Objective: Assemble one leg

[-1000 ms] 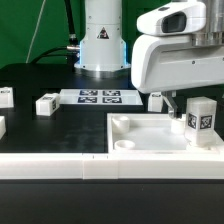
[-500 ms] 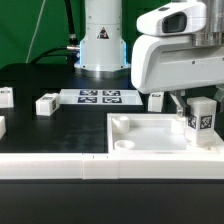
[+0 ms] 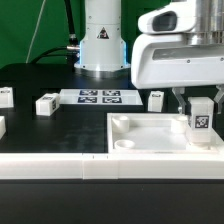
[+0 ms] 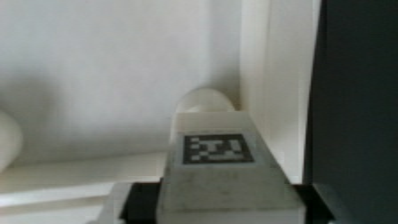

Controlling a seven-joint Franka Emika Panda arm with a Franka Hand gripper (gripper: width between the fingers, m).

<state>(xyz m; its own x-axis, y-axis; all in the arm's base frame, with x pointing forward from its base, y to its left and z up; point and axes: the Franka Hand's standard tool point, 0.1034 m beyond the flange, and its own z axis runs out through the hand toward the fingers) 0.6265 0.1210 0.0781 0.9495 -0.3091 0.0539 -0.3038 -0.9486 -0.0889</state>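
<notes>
My gripper [image 3: 200, 104] is shut on a leg [image 3: 201, 120], a white stubby block with a black-and-white tag. It holds the leg upright over the near corner of the large white panel [image 3: 150, 133], at the exterior view's right. In the wrist view the leg [image 4: 217, 160] fills the space between the dark fingers [image 4: 146, 203]. A round corner socket [image 4: 208, 98] lies just beyond its tip. Whether the leg touches the panel cannot be told. Other loose legs lie on the table [image 3: 46, 104], [image 3: 6, 96], [image 3: 156, 100].
The marker board [image 3: 100, 97] lies flat in front of the robot base [image 3: 103, 45]. A white block end shows at the exterior view's left edge [image 3: 1, 126]. A long white rail [image 3: 60, 166] runs along the front. The panel has a raised rim [image 4: 276, 80].
The wrist has turned a little and the gripper has shut on the leg, so the leg's tagged face now looks more square to the exterior camera. It stays over the same panel corner.
</notes>
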